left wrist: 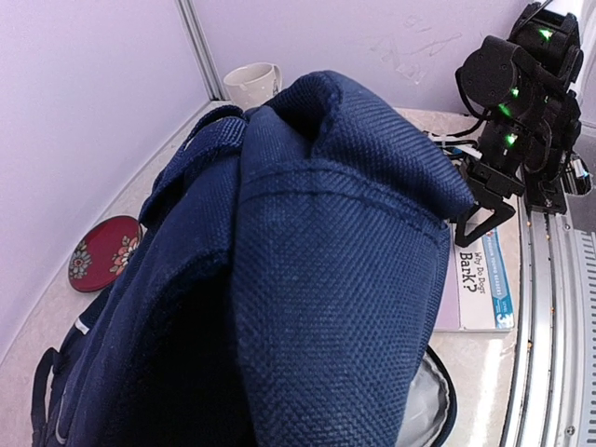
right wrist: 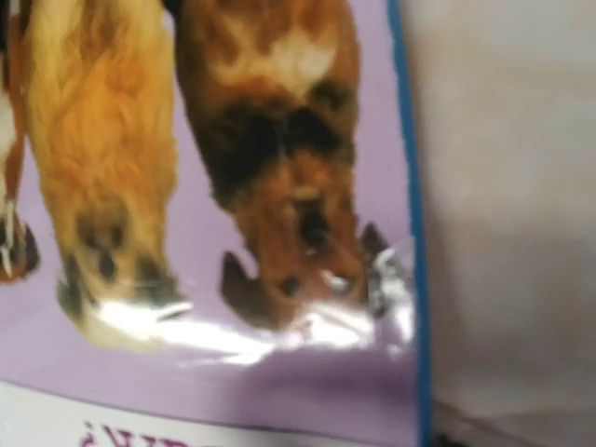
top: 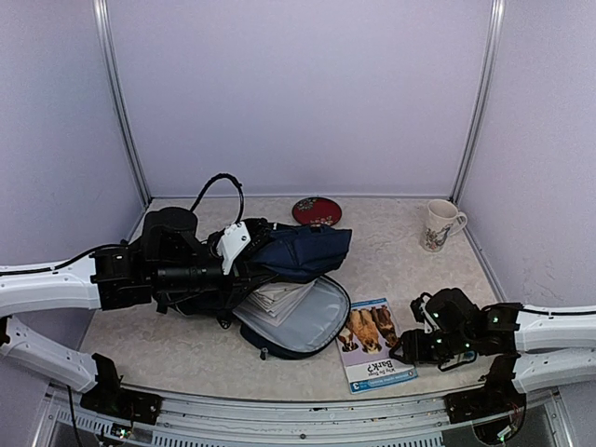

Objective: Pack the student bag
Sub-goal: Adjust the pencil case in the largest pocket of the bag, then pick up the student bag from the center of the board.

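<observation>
Beige marbled desk [top: 177, 345], pale lilac walls [top: 298, 93]. Large navy blue fabric backpack [top: 303, 251] lies left of centre, grey lining [top: 312, 321] open; left gripper [top: 250, 253] clamped on its raised top fabric. Right gripper [top: 407, 350] hangs over purple dog-cover book [top: 370, 343] at front edge; its jaw spread cannot be told.

A: Where is room found?
B: Bare table [top: 400, 251] is seen between the student bag [top: 307, 250] and the mug [top: 440, 224].
A: What is blocked?
B: The centre, by the bag; a book [top: 371, 343] is laid beside it, a red plate [top: 317, 210] behind.
</observation>
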{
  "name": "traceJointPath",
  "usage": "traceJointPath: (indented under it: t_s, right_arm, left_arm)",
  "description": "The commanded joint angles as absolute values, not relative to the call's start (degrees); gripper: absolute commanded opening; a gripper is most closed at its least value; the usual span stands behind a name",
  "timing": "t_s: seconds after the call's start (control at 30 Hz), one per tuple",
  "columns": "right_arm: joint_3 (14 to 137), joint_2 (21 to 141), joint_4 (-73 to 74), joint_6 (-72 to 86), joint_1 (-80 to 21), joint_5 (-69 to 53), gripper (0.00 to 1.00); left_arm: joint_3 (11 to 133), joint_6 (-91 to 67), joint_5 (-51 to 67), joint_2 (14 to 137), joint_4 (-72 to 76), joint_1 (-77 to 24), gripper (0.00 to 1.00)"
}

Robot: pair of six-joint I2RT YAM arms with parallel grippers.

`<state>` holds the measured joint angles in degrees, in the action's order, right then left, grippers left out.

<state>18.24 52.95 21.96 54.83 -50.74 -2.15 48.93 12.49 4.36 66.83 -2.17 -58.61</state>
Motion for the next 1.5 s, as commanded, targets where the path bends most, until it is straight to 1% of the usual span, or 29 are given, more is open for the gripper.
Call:
traceJointPath:
  t_s: [0.0, 0.1, 0.23, 0.3, 0.4, 0.5, 0.67, 0.83, 0.93, 1.0, 1.07, 1.1, 1.3, 1.47]
  right_arm:
    - [14.31, 54.46, 14.32, 58.04, -49.93, -10.60, 0.61]
    - [13.96, 55.57, 11.18, 57.95, -49.74, -12.24, 0.60]
    - [12.64, 57.00, 1.94, 59.00, -49.35, -16.82, 0.60]
    - [12.22, 57.23, -2.05, 60.14, -48.82, -17.16, 0.60]
    - [9.87, 56.54, -10.17, 64.13, -47.78, -14.91, 0.59]
    - [6.89, 56.55, -20.37, 68.44, -47.68, -11.00, 0.56]
    - [6.81, 60.94, -31.81, 69.74, -47.64, -8.71, 0.55]
    - [12.89, 68.35, -35.24, 66.97, -47.66, -12.27, 0.56]
    - [16.43, 74.13, -37.61, 66.98, -47.70, -16.42, 0.55]
    - [18.50, 78.10, -37.64, 66.51, -47.72, -18.47, 0.53]
    - [19.52, 80.30, -37.76, 66.54, -47.71, -19.72, 0.45]
    - [19.59, 80.95, -38.20, 66.80, -47.68, -19.91, 0.43]
    - [18.49, 81.85, -36.21, 68.59, -47.80, -18.53, 0.41]
    - [17.04, 84.46, -42.48, 69.81, -48.79, -19.85, 0.33]
  left_arm:
    - [52.25, 12.23, 9.03, 66.22, 7.56, -60.58, 0.00]
    - [52.25, 11.69, 9.63, 66.73, 7.56, -60.98, 0.00]
    - [52.38, 10.61, 11.00, 67.85, 7.75, -61.72, 0.00]
    - [52.37, 10.11, 11.41, 68.55, 7.89, -62.08, 0.00]
    - [52.49, 9.38, 12.44, 69.19, 7.91, -62.47, 0.00]
    - [52.65, 9.22, 12.89, 69.48, 7.87, -62.74, 0.00]
    - [52.60, 9.20, 12.86, 69.52, 7.82, -62.76, 0.00]
    - [52.73, 9.16, 13.00, 69.69, 7.66, -62.89, 0.00]
    - [52.97, 9.23, 13.09, 69.95, 7.26, -62.88, 0.00]
    - [53.04, 9.35, 12.85, 69.83, 7.13, -62.93, 0.00]
    - [52.97, 9.53, 12.59, 69.63, 7.12, -62.93, 0.00]
    - [52.98, 9.61, 12.47, 69.54, 7.12, -62.93, 0.00]
    - [52.99, 9.93, 11.54, 69.26, 7.01, -62.93, 0.00]
    - [53.07, 9.94, 11.37, 69.65, 6.87, -62.89, 0.00]
